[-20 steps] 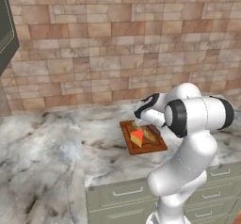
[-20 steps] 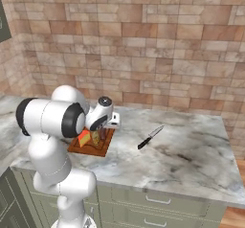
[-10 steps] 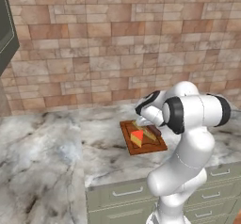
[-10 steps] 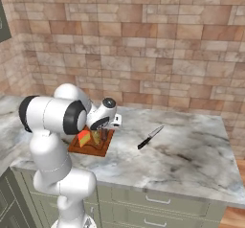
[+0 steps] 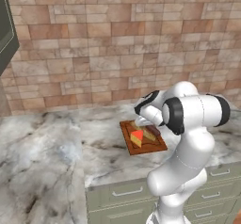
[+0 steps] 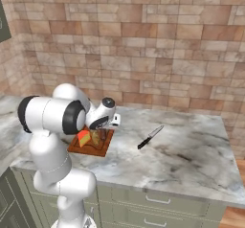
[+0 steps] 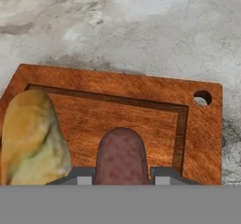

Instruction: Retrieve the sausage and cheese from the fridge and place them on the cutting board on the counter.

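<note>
The reddish-brown cutting board (image 7: pixel 197 138) lies on the marbled counter (image 5: pixel 56 157). My gripper (image 7: pixel 121 177) hangs low over the board, shut on the dark reddish-brown sausage (image 7: pixel 121 155), which points out over the board's inner field. The yellow-orange cheese (image 7: pixel 30 138) rests on the board left of the sausage, past the bread. From the base, the cheese (image 5: pixel 137 137) shows its red face on the board (image 5: pixel 157 148), under my hand (image 5: pixel 144 120). From the right, the gripper (image 6: pixel 101 132) is over the board (image 6: pixel 76 148) beside the cheese (image 6: pixel 84 137). The fridge is out of view.
A black-handled knife (image 6: pixel 150 136) lies on the counter (image 6: pixel 191 155) to the right of the board. A brick wall runs behind the counter. Pale green drawers with bar handles (image 5: pixel 127 189) sit below the counter edge.
The hand has sunk slightly toward the board with the sausage still in its grip. The cheese, board and knife have not moved.
</note>
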